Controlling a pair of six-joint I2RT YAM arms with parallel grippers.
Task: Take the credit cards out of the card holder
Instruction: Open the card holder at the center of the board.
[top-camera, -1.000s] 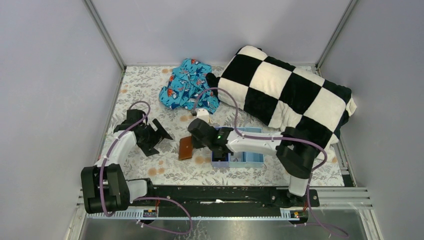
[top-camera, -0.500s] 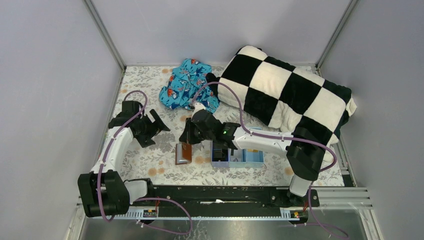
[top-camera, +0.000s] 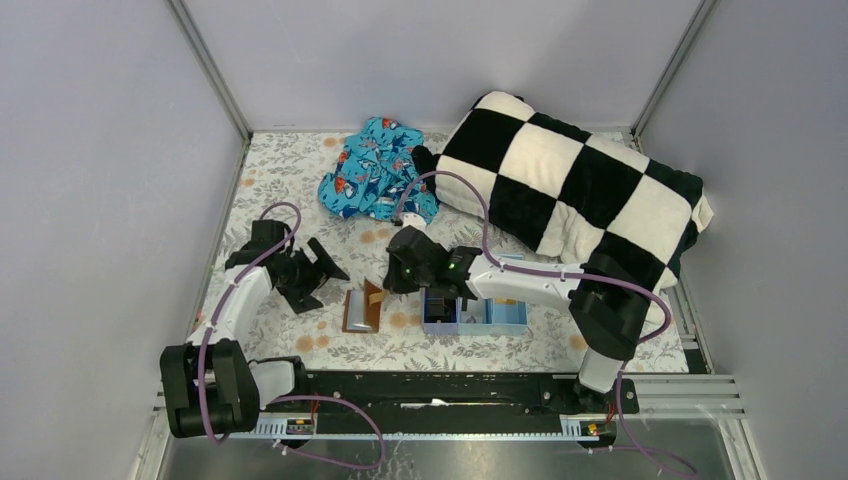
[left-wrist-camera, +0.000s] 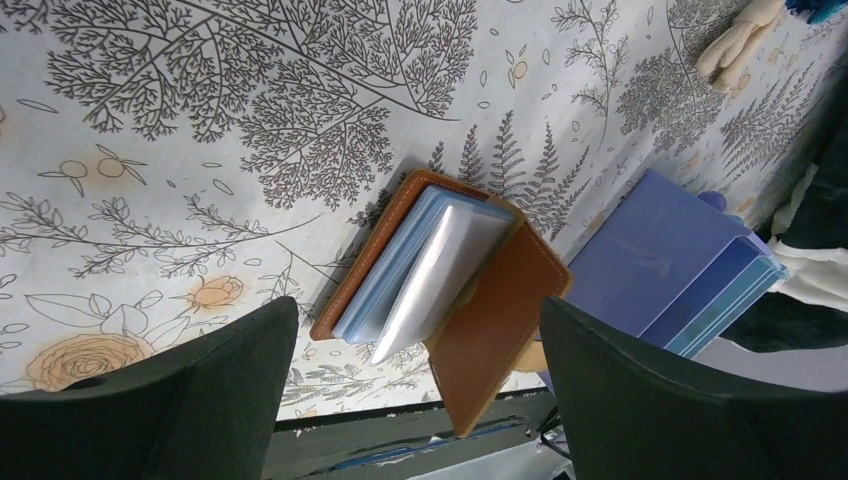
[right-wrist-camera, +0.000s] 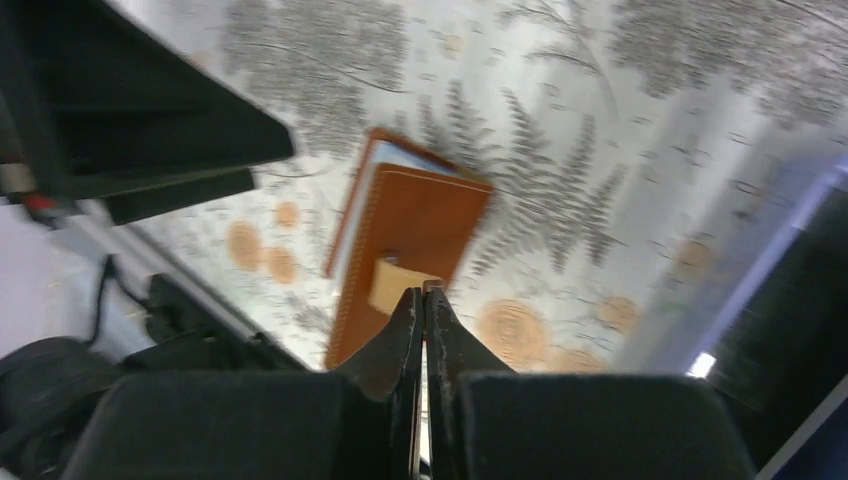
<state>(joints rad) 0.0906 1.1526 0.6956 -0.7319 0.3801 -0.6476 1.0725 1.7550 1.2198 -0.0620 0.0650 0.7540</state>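
The left claw (top-camera: 321, 286) hangs over the flowered desk (top-camera: 285, 175) on the left. Its two dark fingers (left-wrist-camera: 195, 395) are spread wide and hold nothing. In the left wrist view the card holder (left-wrist-camera: 497, 312) shows in the gap between them.

The card holder lies on the desk between the two claws, just left of the light blue tray (top-camera: 506, 319) and not touching it. It is half open: the lower brown cover lies flat and the upper one stands tilted. Pale blue and clear sleeves fan out between the covers. The cards themselves cannot be made out in the sleeves.

The right claw (right-wrist-camera: 424, 293) is just past the holder, on the tray side. Its fingers are pressed together with nothing seen between them. In its own camera the tips line up with the pale clasp tab (right-wrist-camera: 398, 285) on the raised cover. The left wrist view shows no finger on the holder.

Farther back lies a crumpled blue patterned cloth (top-camera: 378, 180). A black-and-white checked pillow (top-camera: 572, 190) fills the far right corner.
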